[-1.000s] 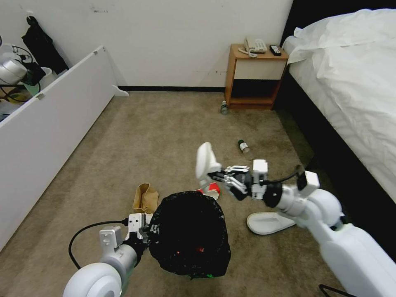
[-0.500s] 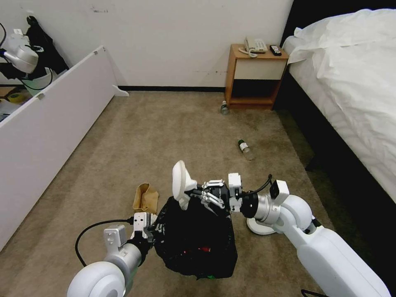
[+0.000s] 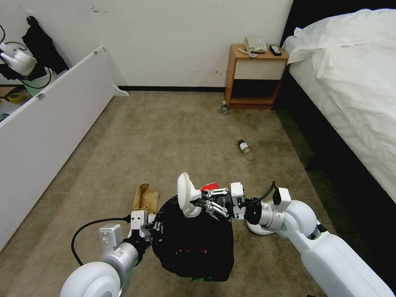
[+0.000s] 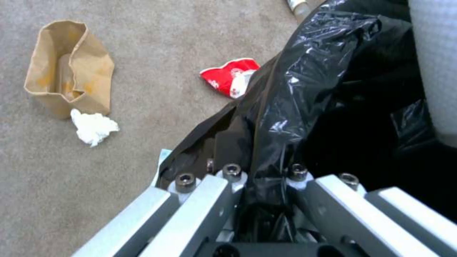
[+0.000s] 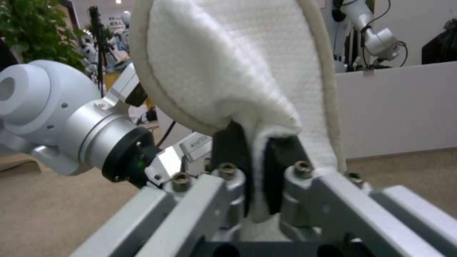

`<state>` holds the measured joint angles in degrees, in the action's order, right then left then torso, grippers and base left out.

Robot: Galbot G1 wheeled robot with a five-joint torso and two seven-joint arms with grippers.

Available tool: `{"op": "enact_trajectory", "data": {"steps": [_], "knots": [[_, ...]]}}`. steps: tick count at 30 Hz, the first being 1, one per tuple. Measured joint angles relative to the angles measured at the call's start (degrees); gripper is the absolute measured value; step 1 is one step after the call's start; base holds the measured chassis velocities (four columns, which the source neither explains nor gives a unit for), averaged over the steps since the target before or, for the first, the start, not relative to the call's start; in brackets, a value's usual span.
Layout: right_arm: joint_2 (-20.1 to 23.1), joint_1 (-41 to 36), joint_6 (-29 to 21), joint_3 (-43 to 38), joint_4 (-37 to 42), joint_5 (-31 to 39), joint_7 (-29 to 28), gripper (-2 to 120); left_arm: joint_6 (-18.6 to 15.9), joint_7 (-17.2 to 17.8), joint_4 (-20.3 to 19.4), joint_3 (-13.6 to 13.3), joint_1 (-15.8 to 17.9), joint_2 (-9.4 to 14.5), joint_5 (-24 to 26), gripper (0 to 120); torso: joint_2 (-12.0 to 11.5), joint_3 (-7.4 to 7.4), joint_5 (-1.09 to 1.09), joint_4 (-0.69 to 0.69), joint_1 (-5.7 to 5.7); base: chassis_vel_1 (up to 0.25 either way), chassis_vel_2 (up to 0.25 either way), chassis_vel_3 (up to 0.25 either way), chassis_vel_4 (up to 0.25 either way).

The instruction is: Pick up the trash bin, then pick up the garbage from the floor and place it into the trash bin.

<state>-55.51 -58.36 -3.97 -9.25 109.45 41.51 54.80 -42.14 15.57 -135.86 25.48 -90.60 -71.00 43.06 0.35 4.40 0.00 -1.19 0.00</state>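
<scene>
Right pincer (image 3: 197, 203) clamped on flat white fabric slipper (image 3: 186, 194) over black-bagged round bin (image 3: 194, 243), left pincer (image 3: 153, 227) pinching its rim; risk: slipper catches the rim and tips out onto beige carpet (image 3: 165, 136).

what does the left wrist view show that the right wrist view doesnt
Left wrist view: the left gripper clamped on the bin's black bag, with a brown paper bag, crumpled white paper and a red-white wrapper lying on the carpet. Right wrist view: the right gripper pinching a white slipper, and a white partition behind. Both share the carpet and the left arm's gripper.
</scene>
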Motion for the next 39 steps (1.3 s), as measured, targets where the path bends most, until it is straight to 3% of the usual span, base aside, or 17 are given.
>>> {"op": "enact_trajectory", "data": {"steps": [7,9,13,16,19,25,39], "knots": [[0.1,-0.1,-0.2,-0.1,-0.4,0.0,0.7,32,0.0,0.0,-0.2,0.0,0.0,0.0,0.0,1,0.0,0.0,0.0,0.0,0.0,0.0,0.0,0.0,0.0],[0.1,-0.1,-0.3,-0.2,-0.6,0.1,0.7,43,0.0,-0.1,-0.2,0.0,0.0,0.0,0.1,1,0.0,0.0,0.0,0.0,0.0,0.0,0.0,0.0,0.0],[0.1,-0.2,-0.3,-0.2,-0.6,0.2,0.7,51,0.0,-0.1,-0.2,0.0,0.1,0.0,0.1,1,0.0,0.0,0.0,0.0,0.0,0.0,0.0,0.0,0.0],[0.1,-0.4,-0.3,-0.2,-0.6,0.3,0.7,70,0.0,-0.2,-0.2,0.0,0.2,0.0,0.2,1,0.0,0.0,0.0,0.0,0.0,0.0,0.0,0.0,0.0],[0.1,-0.5,-0.4,-0.2,-0.6,0.3,0.7,75,0.0,-0.2,-0.2,0.0,0.2,0.0,0.2,1,0.0,0.0,0.0,0.0,0.0,0.0,0.0,0.0,0.0],[0.2,-0.9,-0.5,-0.2,-0.5,0.5,0.8,98,0.0,-0.3,-0.1,0.0,0.2,0.0,0.3,1,0.0,0.0,0.0,0.0,0.0,0.0,0.0,0.0,0.0],[0.2,-2.0,-0.5,-0.3,-0.2,0.0,1.3,100,0.0,-0.3,0.0,0.4,0.3,0.0,0.6,1,0.0,0.0,0.0,0.0,0.0,0.0,0.0,0.0,0.0]]}}
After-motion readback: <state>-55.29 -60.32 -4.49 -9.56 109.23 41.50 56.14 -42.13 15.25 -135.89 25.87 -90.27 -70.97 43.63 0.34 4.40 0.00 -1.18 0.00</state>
